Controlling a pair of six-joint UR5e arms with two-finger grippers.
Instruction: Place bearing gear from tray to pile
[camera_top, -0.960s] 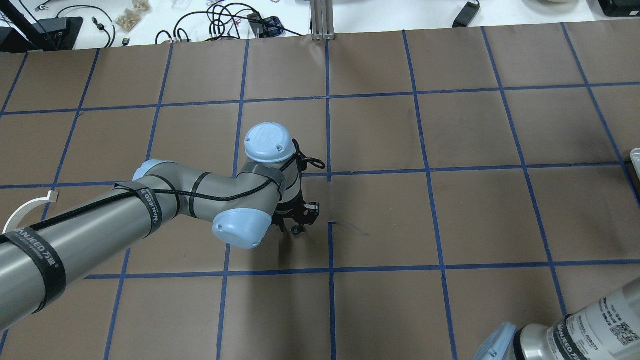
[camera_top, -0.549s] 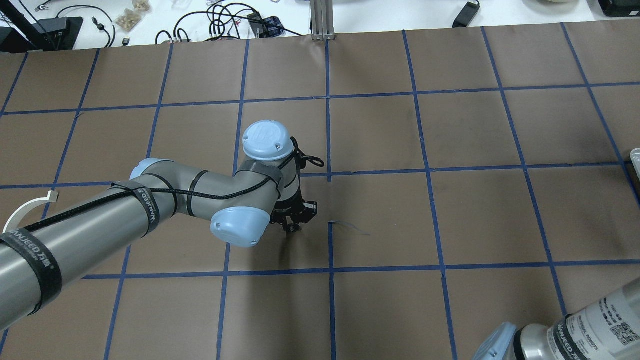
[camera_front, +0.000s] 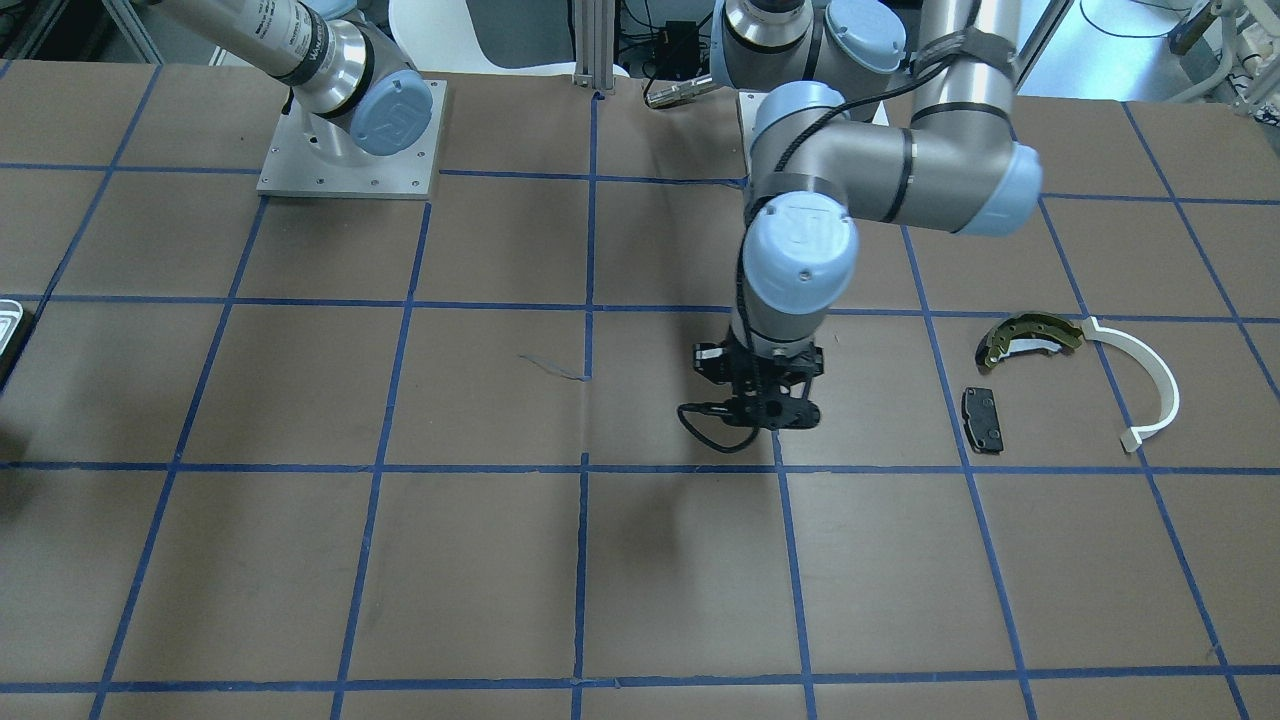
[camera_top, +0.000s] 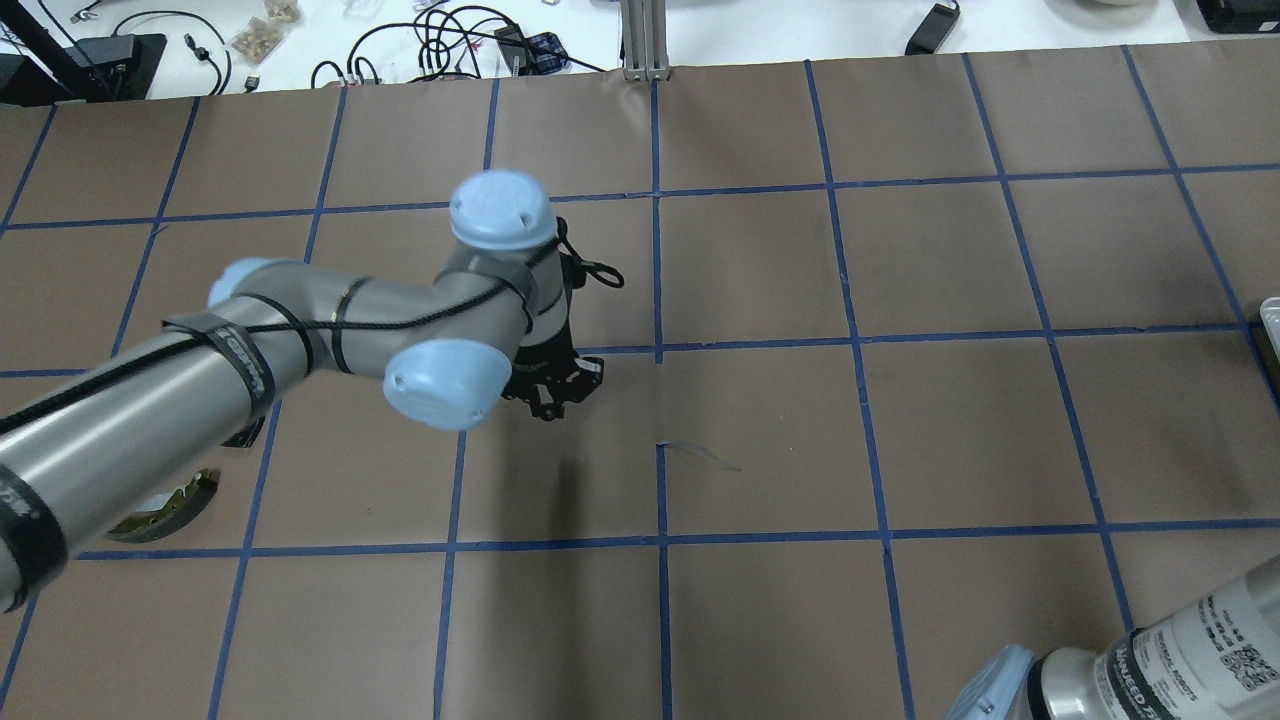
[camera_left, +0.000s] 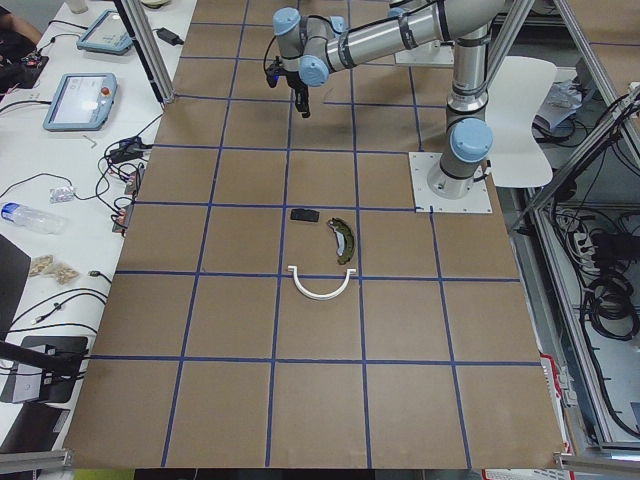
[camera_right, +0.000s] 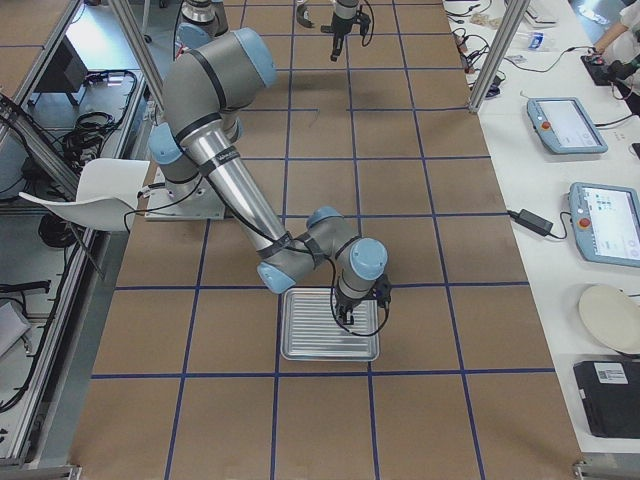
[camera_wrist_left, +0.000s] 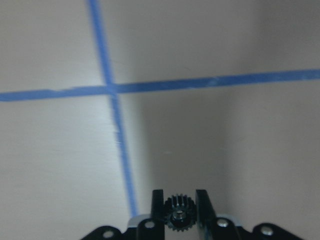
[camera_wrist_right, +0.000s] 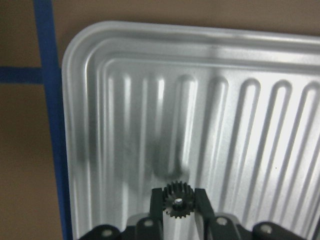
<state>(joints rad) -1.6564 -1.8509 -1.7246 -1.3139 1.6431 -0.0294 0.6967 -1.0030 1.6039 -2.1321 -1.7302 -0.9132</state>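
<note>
Small black toothed gear (camera_wrist_left: 179, 216) is clamped in the left claw (camera_wrist_left: 179, 199), teeth showing between the pads. That claw hangs clear of the brown paper-covered counter (camera_wrist_left: 240, 150), with a crossing of blue tape lines (camera_wrist_left: 111, 90) ahead of it and off to one side. The pile (camera_left: 343, 240) lies well apart on that claw's robot-left side. The black rectangular pad (camera_front: 982, 418) is nearest the claw. Beyond it is the olive-gold curved brake shoe (camera_front: 1030, 335), and the white curved arc strip (camera_front: 1150, 385) is farthest, one end just beside the shoe. The right claw (camera_wrist_right: 178, 192) is closed on a second black gear with a pale hub (camera_wrist_right: 178, 201), directly over the silver ribbed metal tray (camera_wrist_right: 75, 125) near one rounded corner. Can't tell if that gear touches the tray floor. The tray sits well apart from the left claw, on its robot-right side.
</note>
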